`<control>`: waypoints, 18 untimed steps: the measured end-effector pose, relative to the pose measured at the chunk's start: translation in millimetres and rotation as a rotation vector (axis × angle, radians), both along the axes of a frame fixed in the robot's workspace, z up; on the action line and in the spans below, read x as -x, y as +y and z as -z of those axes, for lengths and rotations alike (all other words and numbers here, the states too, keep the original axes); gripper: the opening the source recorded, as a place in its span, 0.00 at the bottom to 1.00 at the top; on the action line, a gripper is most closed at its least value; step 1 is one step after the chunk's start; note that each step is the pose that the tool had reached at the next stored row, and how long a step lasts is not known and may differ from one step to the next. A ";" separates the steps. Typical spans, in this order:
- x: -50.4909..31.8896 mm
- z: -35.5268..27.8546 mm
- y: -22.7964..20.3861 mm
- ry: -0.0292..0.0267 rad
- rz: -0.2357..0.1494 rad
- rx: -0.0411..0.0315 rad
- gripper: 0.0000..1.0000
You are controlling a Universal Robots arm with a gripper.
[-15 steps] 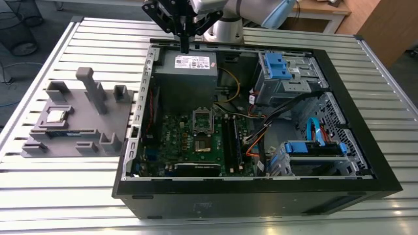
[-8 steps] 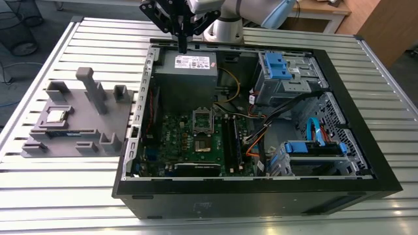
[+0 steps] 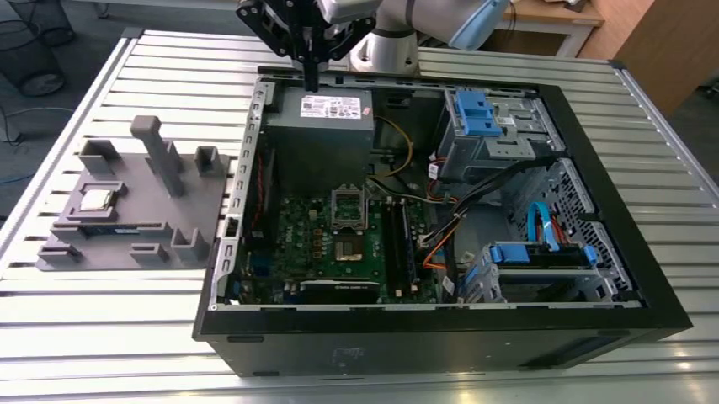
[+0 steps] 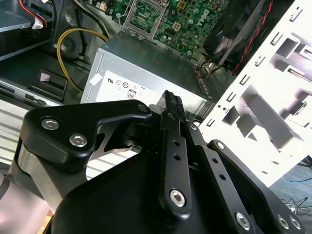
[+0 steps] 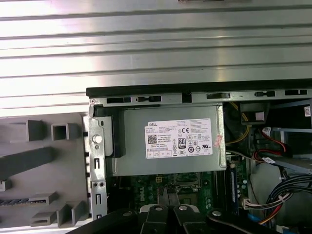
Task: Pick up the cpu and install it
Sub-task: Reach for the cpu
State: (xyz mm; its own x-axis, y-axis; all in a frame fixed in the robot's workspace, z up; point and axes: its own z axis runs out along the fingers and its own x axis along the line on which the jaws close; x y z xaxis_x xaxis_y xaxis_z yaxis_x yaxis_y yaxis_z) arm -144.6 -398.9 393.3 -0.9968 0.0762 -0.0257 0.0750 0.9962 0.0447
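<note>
Hovering over the back end of the open computer case (image 3: 450, 341), directly above the power supply (image 3: 326, 118): one hand (image 3: 311, 82), fingers pressed together with nothing between them, as both wrist views also suggest (image 4: 170, 97) (image 5: 167, 195).

Item, cpu (image 3: 96, 199): small silver square lying flat in a recess of the grey fixture tray (image 3: 151, 202); the tray sits on the slatted tabletop (image 3: 113, 337) outside the case, at the exterior view's left; well apart from the hand and untouched.

Item, memory stick (image 3: 113, 228): long and dark, in its own slot of the same tray, just beside the cpu.

Item, motherboard (image 3: 309, 244): green, on the case floor; silver socket frame (image 3: 348, 204) near its middle; whether the frame is latched cannot be told.

Item, cable bundles (image 3: 450, 227): orange, black and yellow, running close by the board on the exterior view's right.

Status, as judged: pickup not yet begun; nothing installed.

Hazards, as judged: closed fingers would only push the chip, not take it; a thin flat chip in a recess offers little edge, so a shallow pinch could slip or tip it; the tray's upright posts (image 3: 157, 151) stand near the cpu and could catch the hand; the case wall lies between tray and socket; a tilted or wrongly turned chip could damage the socket contacts.
</note>
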 end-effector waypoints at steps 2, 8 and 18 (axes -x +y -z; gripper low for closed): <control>0.6 0.0 0.0 0.0000 0.000 0.0000 0.11; 3.0 0.0 0.0 0.0000 0.000 0.0000 0.11; 10.6 0.0 0.0 -0.0001 0.000 0.0000 0.11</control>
State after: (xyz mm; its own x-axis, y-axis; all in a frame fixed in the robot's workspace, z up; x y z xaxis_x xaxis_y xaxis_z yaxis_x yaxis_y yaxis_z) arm -155.2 -398.9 393.3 -0.9968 0.0763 -0.0257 0.0751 0.9962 0.0447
